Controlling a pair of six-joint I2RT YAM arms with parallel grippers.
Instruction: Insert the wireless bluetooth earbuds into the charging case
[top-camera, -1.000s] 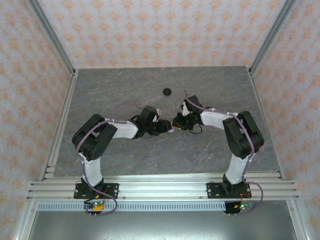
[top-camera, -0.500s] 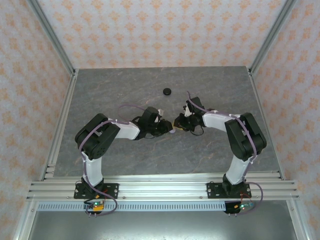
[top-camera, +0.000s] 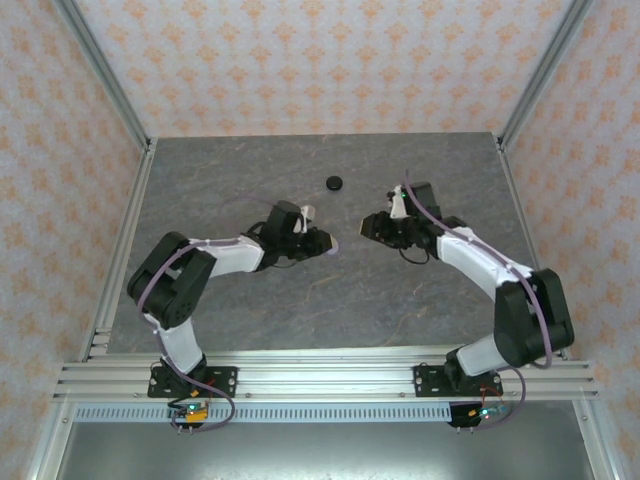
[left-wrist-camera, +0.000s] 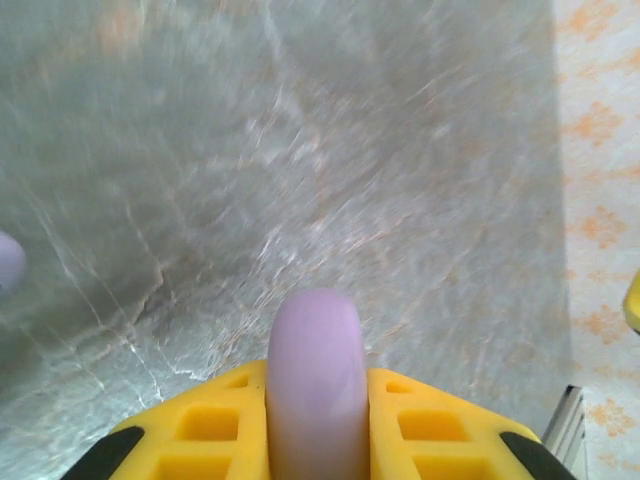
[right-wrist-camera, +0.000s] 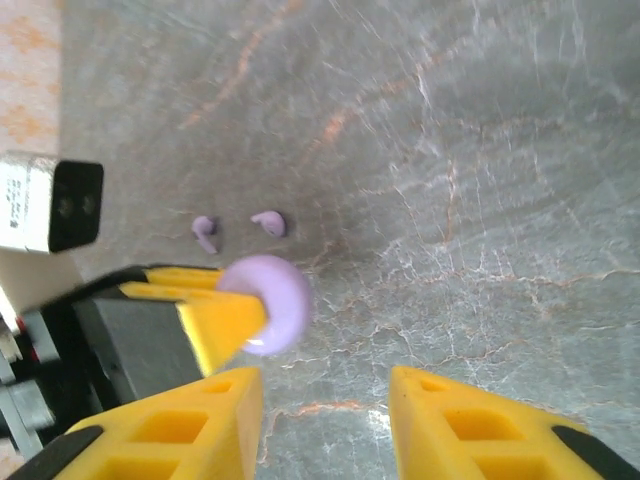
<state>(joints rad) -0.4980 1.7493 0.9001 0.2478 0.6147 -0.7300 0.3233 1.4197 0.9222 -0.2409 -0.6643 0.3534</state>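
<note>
Arms face each other over the middle of the table (top-camera: 250, 170) in the top view. The left gripper (top-camera: 328, 246) and right gripper (top-camera: 372, 226) sit near one another, tips apart. A black case (top-camera: 334, 182) lies beyond them. Anything held is too small to identify from here.

Left wrist view: the yellow fingers (left-wrist-camera: 210, 425) are pressed onto a lilac case (left-wrist-camera: 315, 370), pinching it edge-on, probably to present it to the other arm for opening.

Right wrist view: the right gripper's jaws stand spread with nothing between them, facing that case. This view adds a lilac earbud (right-wrist-camera: 205, 233) and a second earbud (right-wrist-camera: 268, 222) lying on the table behind the case, not yet inserted.
</note>
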